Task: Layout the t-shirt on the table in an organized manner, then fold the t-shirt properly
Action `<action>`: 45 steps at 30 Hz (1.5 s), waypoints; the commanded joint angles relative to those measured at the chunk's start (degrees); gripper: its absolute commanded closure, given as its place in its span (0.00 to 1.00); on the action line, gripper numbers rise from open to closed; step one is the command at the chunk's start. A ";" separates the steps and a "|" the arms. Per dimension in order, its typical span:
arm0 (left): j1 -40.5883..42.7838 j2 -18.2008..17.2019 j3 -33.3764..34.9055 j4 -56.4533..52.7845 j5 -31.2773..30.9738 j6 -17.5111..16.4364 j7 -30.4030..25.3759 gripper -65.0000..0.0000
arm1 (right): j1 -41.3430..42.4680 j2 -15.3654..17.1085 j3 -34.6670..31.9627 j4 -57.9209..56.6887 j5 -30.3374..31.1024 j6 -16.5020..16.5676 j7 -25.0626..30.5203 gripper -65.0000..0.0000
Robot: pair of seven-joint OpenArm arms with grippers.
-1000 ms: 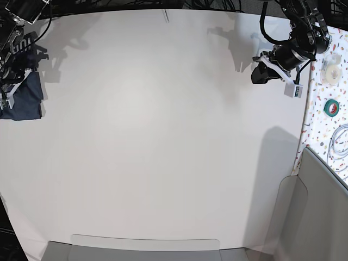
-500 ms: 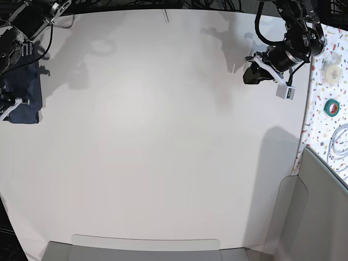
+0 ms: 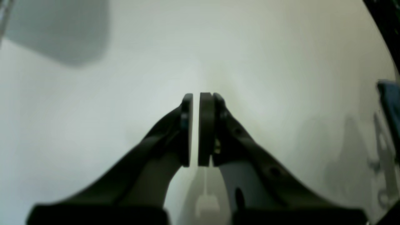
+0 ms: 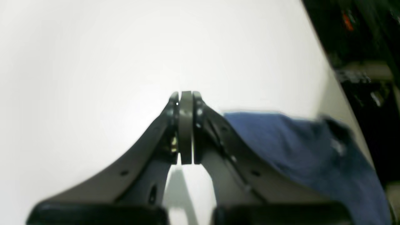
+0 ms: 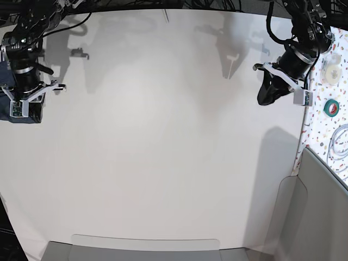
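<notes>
Fingers: right fingers pressed together, empty; left fingers nearly together, thin gap, empty.
Count: 1 t-shirt, 2 arms.
T-shirt: folded at tabletop edge, beside right fingers.
Base view: t-shirt mostly hidden behind right arm.

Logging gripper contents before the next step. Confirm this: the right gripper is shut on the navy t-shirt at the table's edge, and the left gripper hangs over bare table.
Not quite. The right gripper is shut, but on nothing: the right wrist view shows its pads pressed together over white table, with the t-shirt lying beside it, not between them. The left gripper does hang over bare table.
</notes>
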 commanded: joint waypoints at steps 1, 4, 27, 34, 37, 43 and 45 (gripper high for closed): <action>0.76 -0.34 -0.21 1.04 -1.18 -0.35 -2.74 0.94 | -1.13 1.07 0.48 1.18 0.29 -0.27 3.51 1.00; 3.22 -0.34 -0.21 1.04 1.01 3.26 -8.89 0.94 | -4.56 1.07 0.74 1.27 0.29 -1.72 8.70 1.00; 17.64 12.06 -16.12 0.95 38.11 14.42 -40.45 0.94 | -40.52 -5.44 0.57 0.83 0.20 -20.18 43.60 1.00; 21.60 13.46 -22.01 -5.47 25.63 14.42 -31.66 1.00 | -48.96 -9.03 -3.48 -3.30 0.29 -20.18 43.16 1.00; 21.60 13.46 -24.73 -11.62 21.06 14.42 -28.76 1.00 | -52.48 -7.29 -7.61 -6.38 0.29 -20.45 43.16 1.00; 23.36 13.38 -25.88 -19.45 16.58 14.42 -27.53 1.00 | -53.71 -3.86 -15.70 -17.63 0.20 -20.54 43.16 1.00; 23.97 13.38 -25.79 -20.33 15.08 14.42 -27.44 1.00 | -53.00 -3.51 -17.72 -22.82 0.20 -20.54 43.16 1.00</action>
